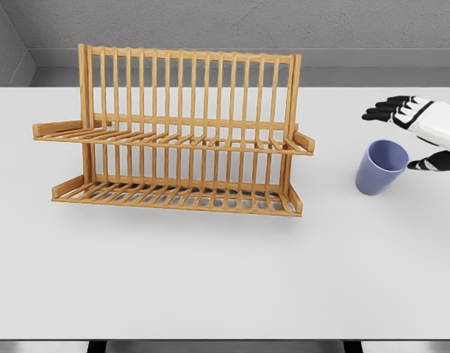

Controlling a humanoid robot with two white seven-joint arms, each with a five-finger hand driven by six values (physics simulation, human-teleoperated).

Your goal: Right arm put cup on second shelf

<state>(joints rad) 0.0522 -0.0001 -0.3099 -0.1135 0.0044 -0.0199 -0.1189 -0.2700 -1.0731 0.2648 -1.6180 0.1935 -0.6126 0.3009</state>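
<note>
A blue-purple cup [380,168] stands upright on the white table [225,279], to the right of the wooden rack. The rack [177,132] has two slatted shelves: an upper shelf [173,138] and a lower shelf [177,197]. My right hand [412,136] comes in from the right edge, just right of the cup and level with its rim. Its black fingers [387,110] are spread above and behind the cup, the thumb [431,165] beside the rim. The hand holds nothing. The left arm does not show.
The rack stands at the table's middle left, with both shelves bare. A grey wall [225,29] runs behind the table. The table's front edge [225,340] lies along the bottom of the view.
</note>
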